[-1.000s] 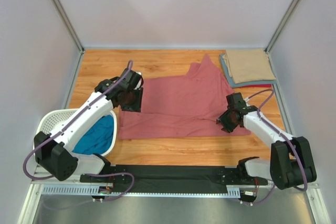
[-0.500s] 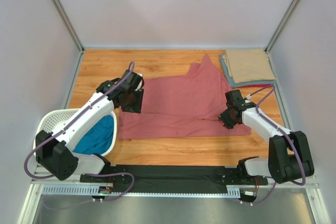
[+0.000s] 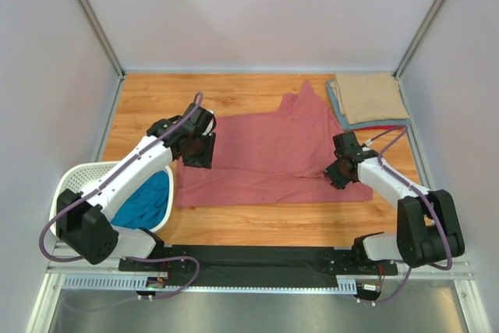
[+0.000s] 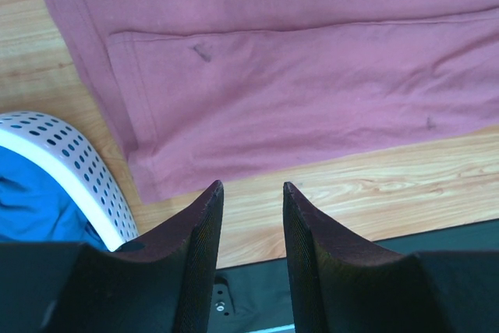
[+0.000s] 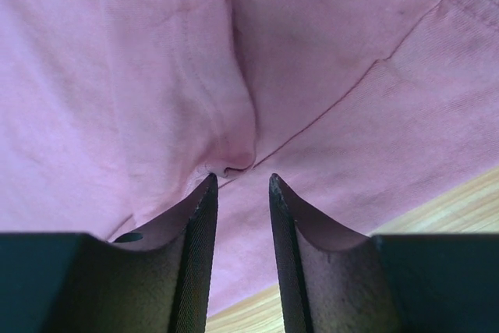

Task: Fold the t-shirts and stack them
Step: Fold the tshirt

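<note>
A dusty rose-red t-shirt (image 3: pixel 273 154) lies spread flat across the middle of the wooden table. My left gripper (image 3: pixel 195 150) hovers over its left edge. In the left wrist view the left gripper (image 4: pixel 251 189) is open and holds nothing, with the t-shirt's (image 4: pixel 296 91) hem corner just ahead of it. My right gripper (image 3: pixel 339 173) is low over the shirt's right side. Its jaws (image 5: pixel 240 181) stand open and narrow over the cloth (image 5: pixel 351 52), and a small raised pucker (image 5: pixel 232 163) sits at the left fingertip. Folded tan (image 3: pixel 368 97), grey-blue (image 3: pixel 341 118) and red (image 3: pixel 387 126) t-shirts are stacked at the back right.
A white perforated basket (image 3: pixel 74 181) at the near left holds a teal t-shirt (image 3: pixel 144 200); the basket (image 4: pixel 70 161) also shows in the left wrist view. A black strip (image 3: pixel 257 259) runs along the near edge. Grey walls enclose the table.
My right gripper has slid a little up and left over the rose-red shirt, and its jaws have narrowed slightly. The left gripper has barely moved.
</note>
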`<state>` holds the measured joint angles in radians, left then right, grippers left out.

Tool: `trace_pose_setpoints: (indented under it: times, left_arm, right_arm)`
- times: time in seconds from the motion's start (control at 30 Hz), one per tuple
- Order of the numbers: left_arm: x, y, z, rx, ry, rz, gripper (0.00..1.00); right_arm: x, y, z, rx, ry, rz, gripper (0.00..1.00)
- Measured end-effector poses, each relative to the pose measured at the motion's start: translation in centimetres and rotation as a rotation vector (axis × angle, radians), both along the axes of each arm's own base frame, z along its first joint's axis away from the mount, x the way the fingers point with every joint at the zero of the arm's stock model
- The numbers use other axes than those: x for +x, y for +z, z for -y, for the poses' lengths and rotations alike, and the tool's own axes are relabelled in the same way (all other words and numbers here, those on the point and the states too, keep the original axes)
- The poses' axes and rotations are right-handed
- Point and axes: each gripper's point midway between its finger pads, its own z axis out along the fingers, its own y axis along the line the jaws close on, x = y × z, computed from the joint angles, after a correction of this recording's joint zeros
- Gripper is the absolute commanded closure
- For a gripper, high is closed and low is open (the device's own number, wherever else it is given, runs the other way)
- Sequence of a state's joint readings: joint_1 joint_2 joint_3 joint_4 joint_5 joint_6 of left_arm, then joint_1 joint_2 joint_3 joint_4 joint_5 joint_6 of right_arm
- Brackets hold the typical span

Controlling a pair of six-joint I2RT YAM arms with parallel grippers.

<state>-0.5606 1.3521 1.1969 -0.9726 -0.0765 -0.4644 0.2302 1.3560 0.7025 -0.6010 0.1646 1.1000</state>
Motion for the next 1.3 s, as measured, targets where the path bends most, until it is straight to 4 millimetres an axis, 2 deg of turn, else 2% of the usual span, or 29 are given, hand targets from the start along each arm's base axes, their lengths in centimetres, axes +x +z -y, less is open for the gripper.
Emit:
trace_pose_setpoints:
  times: [0.23,1.1,1.3]
  left_arm:
    - [0.1,-0.9,0.5,-0.001,-0.008,-0.029,0.57]
    - [0.1,-1.2,0.3,0.013,-0.023,-0.033,0.57]
    - [0.1,-1.2,0.2,0.016,-0.025,-0.031,0.57]
  right_arm:
    - [0.9,1.7,-0.5,0.025,-0.045,0.084,0.62]
    - [0.5,0.2,-0.6,0.009,-0.110,0.035,0.65]
    - [0.6,0.2,-0.5,0.007,-0.124,0.036,0.73]
